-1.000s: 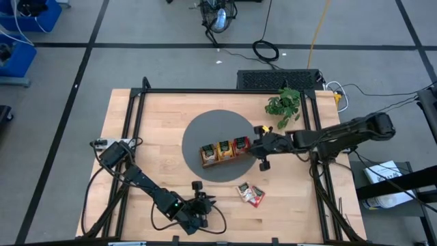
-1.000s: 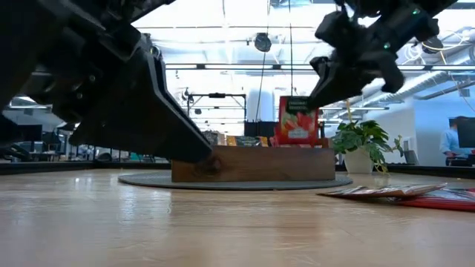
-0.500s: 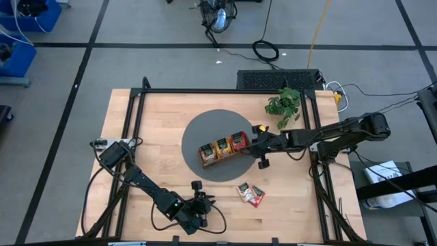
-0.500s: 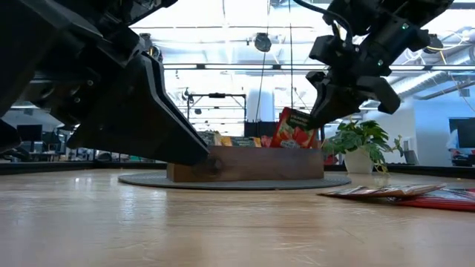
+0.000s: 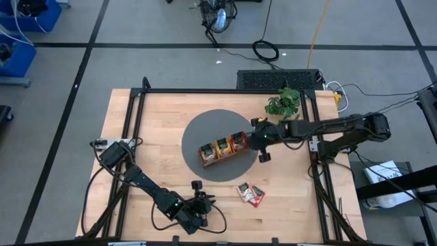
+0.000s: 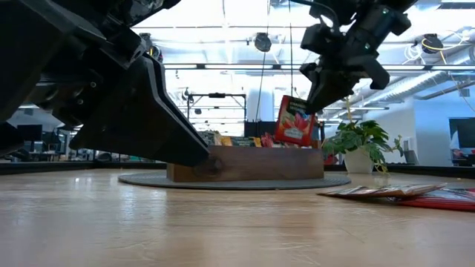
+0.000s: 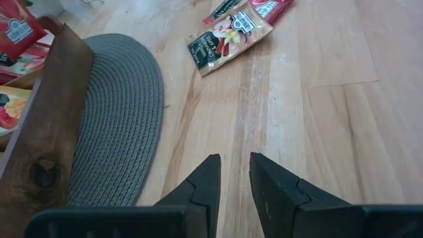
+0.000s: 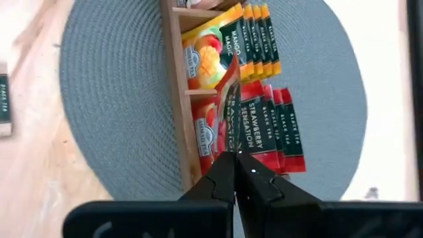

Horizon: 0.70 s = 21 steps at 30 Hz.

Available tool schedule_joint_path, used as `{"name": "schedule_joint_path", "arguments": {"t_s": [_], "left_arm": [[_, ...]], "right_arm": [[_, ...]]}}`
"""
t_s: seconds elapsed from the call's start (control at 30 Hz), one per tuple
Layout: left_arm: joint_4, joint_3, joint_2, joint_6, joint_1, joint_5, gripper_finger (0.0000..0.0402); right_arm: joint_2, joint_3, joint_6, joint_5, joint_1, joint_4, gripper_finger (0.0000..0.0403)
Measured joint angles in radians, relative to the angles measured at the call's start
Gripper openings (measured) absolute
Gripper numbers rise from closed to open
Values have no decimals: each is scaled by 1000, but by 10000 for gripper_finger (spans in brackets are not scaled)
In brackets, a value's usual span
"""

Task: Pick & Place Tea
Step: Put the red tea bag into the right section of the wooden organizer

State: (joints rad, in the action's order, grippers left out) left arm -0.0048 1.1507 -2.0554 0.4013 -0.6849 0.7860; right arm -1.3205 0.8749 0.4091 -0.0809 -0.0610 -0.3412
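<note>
Right gripper [image 5: 251, 139] sits over the right end of the wooden tray [image 5: 220, 160], fingers clamped tight on the top edge of a red tea sachet [image 6: 294, 122]. The sachet hangs tilted below the fingers, its lower part down in the tray's end compartment, among other red sachets [image 8: 277, 129] stacked there. The right wrist view shows the fingers [image 8: 221, 177] pinched together on the sachet's edge, with the yellow mango sachets [image 8: 228, 49] in the next compartment just past it. The tray rests on a round grey mat [image 5: 198, 140].

Left gripper [image 5: 199, 203] is parked near the front table edge, well away from the tray, fingers slightly apart and holding nothing; the left wrist view shows bare wood between its fingertips [image 7: 210, 173].

Two loose sachets [image 5: 250, 194] lie flat on the table off the mat, near-side of the right gripper, one tan and one red [image 7: 268, 6], touching each other.

A small potted plant [image 5: 284, 104] stands behind the right gripper, by the table's back edge.
</note>
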Motion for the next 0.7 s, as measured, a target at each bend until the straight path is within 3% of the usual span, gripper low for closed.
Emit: {"name": "schedule_joint_path", "arguments": {"t_s": [0.23,0.7], "left_arm": [[0,0,0,-1,0,0,88],[0,0,0,-7,0,0,88]], "right_arm": [[-26,1,0,84,-56,-12,0],[-148,1,22,83,-64,57,2]]}}
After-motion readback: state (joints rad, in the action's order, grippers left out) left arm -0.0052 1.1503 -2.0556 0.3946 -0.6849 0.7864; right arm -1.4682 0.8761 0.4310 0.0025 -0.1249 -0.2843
